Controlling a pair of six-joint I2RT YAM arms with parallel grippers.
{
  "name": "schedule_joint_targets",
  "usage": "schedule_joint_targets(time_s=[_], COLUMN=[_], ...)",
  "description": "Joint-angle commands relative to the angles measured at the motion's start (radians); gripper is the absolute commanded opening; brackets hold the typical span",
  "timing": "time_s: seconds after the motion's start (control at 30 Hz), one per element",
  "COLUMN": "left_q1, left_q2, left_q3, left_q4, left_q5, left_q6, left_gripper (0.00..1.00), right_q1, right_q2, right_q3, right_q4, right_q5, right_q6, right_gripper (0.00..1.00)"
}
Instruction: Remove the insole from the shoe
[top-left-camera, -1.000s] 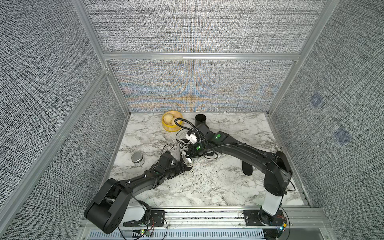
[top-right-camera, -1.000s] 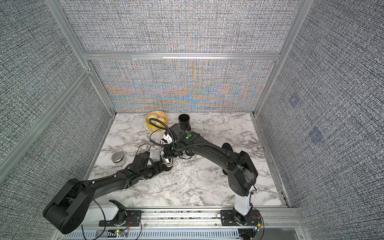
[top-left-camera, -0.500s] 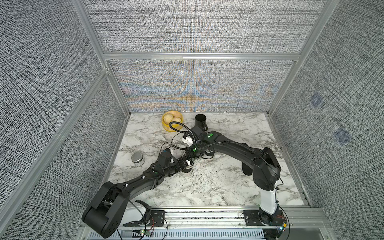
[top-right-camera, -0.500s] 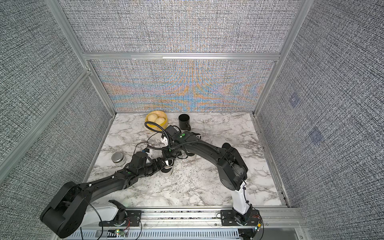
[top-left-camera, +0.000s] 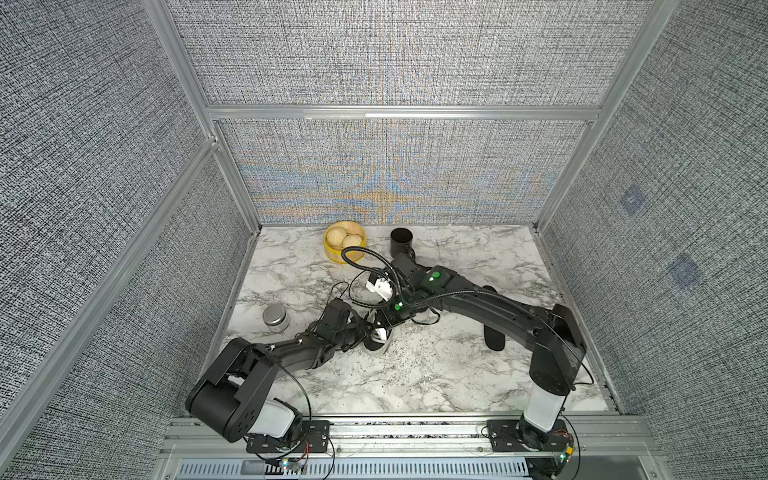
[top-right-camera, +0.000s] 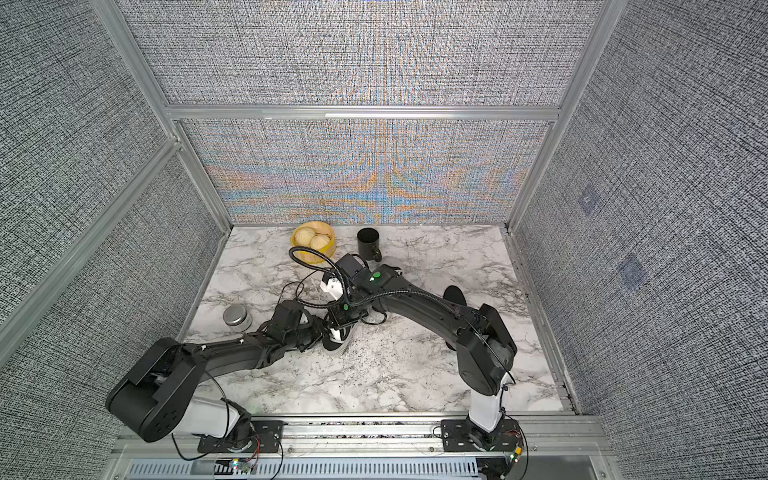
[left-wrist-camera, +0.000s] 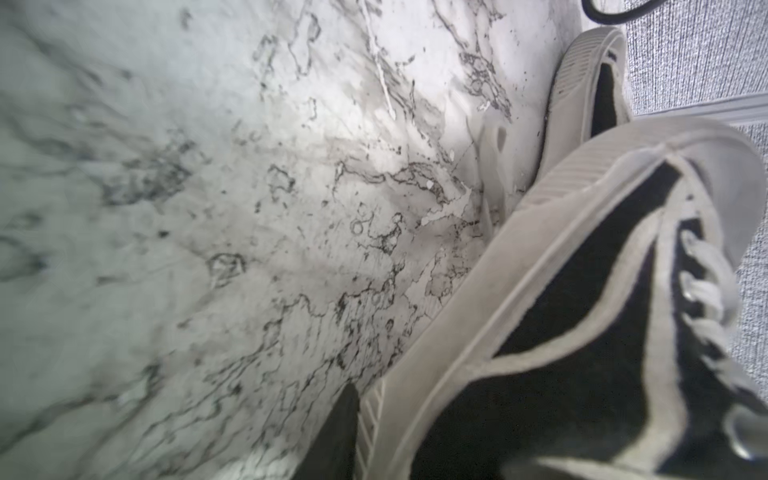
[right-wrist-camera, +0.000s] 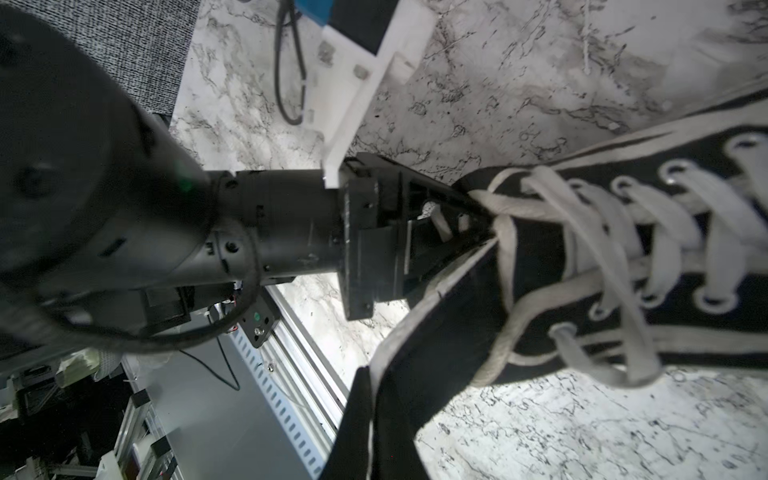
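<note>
One table (top-left-camera: 436, 374) bears two arms (top-left-camera: 498, 307), two black shoes (left-wrist-camera: 582, 332) (white-laced, close together), one bowl (top-left-camera: 345, 245), one mug (top-left-camera: 401, 241), one tin (top-left-camera: 274, 318); one shoe (right-wrist-camera: 623, 249) lies mid-table, insole hidden, left gripper (right-wrist-camera: 478, 220) at its collar, spread unclear, right gripper (top-left-camera: 384, 326) pressed together over it.

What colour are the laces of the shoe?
Off-white laces, clearest in the right wrist view.

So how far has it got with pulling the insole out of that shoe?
Early days. Done: the left gripper is at the black shoe. In hand: its jaws reach into the shoe's opening beside the laces; whether they grip anything is hidden. Left: no insole shows coming out of that opening, so drawing it out remains.
</note>
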Motion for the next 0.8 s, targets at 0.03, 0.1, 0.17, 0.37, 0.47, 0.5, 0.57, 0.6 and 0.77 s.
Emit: schedule_joint_targets(time_s=[0.03, 0.1, 0.17, 0.37, 0.47, 0.5, 0.57, 0.6, 0.77], left_q1=[0.001, 0.001, 0.002, 0.002, 0.002, 0.002, 0.002, 0.002, 0.001], left_q2=[0.037, 0.040, 0.035, -0.010, 0.005, 0.020, 0.055, 0.077, 0.150], left_q3=[0.021, 0.023, 0.024, 0.061, 0.127, 0.143, 0.172, 0.187, 0.264], left_q4=[0.048, 0.051, 0.053, -0.108, -0.240, -0.254, -0.263, -0.263, -0.274], left_q5=[-0.030, -0.036, -0.037, -0.133, -0.203, -0.213, -0.223, -0.218, -0.195], left_q6=[-0.108, -0.141, -0.166, -0.184, -0.154, -0.150, -0.153, -0.153, -0.130], left_gripper=[0.20, 0.15, 0.11, 0.00, 0.00, 0.00, 0.00, 0.00, 0.00], right_q1=[0.016, 0.014, 0.019, 0.059, 0.071, 0.071, 0.070, 0.070, 0.067], right_q2=[-0.037, -0.027, -0.006, -0.016, -0.077, -0.104, -0.176, -0.212, -0.380], right_q3=[-0.045, -0.059, -0.062, -0.080, -0.140, -0.165, -0.210, -0.231, -0.328], right_q4=[0.063, 0.067, 0.082, 0.068, 0.008, -0.007, -0.028, -0.042, -0.108], right_q5=[-0.198, -0.172, -0.174, -0.224, -0.210, -0.196, -0.156, -0.124, 0.103], right_q6=[-0.005, -0.003, 0.002, -0.039, -0.096, -0.109, -0.121, -0.125, -0.099], right_gripper=[0.00, 0.00, 0.00, 0.01, 0.01, 0.01, 0.01, 0.01, 0.00])
